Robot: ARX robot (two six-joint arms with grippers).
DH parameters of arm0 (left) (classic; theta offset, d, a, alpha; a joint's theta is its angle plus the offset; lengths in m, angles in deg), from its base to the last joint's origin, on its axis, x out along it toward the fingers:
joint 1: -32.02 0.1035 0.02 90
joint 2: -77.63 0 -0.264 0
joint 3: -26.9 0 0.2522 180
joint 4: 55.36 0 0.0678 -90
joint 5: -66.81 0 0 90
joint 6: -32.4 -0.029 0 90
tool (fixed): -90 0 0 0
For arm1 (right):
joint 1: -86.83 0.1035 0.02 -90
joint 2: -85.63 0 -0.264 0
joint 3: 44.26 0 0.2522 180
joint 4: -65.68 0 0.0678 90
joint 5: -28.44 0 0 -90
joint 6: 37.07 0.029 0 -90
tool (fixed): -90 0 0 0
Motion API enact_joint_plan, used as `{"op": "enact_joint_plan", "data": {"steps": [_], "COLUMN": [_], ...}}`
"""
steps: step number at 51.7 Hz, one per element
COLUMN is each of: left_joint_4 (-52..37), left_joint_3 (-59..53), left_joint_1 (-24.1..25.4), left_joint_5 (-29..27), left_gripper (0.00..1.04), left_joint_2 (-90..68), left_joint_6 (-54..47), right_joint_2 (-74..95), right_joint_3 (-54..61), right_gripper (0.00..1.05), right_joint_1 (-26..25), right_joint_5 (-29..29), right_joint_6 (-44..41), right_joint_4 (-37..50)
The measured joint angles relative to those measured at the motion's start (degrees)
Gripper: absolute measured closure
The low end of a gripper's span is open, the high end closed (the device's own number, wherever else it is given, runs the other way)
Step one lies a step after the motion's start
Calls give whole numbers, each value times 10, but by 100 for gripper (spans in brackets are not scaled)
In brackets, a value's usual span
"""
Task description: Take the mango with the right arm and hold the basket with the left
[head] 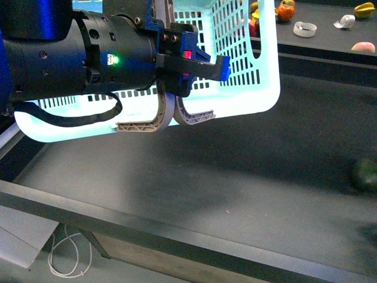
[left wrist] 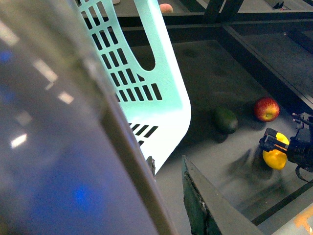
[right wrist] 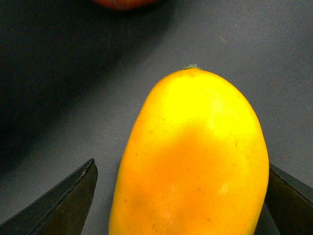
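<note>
The turquoise basket (head: 247, 76) hangs lifted above the dark table, and my left gripper (head: 177, 88) is shut on its rim. In the left wrist view the basket's slotted wall (left wrist: 146, 73) rises beside my left gripper (left wrist: 167, 164). The yellow mango (right wrist: 195, 161) lies on the table between the two dark fingers (right wrist: 63, 205) of my right gripper (right wrist: 181, 166). That gripper is open, with a gap on one side. From the left wrist, the mango (left wrist: 275, 157) shows with the right gripper (left wrist: 288, 146) over it. The front view shows neither.
A dark green fruit (left wrist: 226, 120) and a red apple (left wrist: 266, 108) lie near the mango. The green fruit (head: 365, 174) sits at the front view's right edge. A back shelf holds fruits (head: 286, 12) and tape rolls (head: 304, 29).
</note>
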Motion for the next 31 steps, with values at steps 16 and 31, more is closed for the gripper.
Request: {"op": "enact_joint_plan", "data": {"steps": [16,31], "left_joint_4": [0,0], "left_joint_3": [0,0], "left_joint_1": [0,0], "left_joint_5": [0,0], "left_gripper": [88,88], "left_joint_2": [0,0], "left_joint_6": [0,0], "right_joint_2": [11,10], "right_joint_3": [-10,-8], "right_gripper": [17,39], "right_joint_1": [5,2], "right_joint_5": [9,4], "right_joint_6": [-1,-3], "right_joint_4": [-10,-11]}}
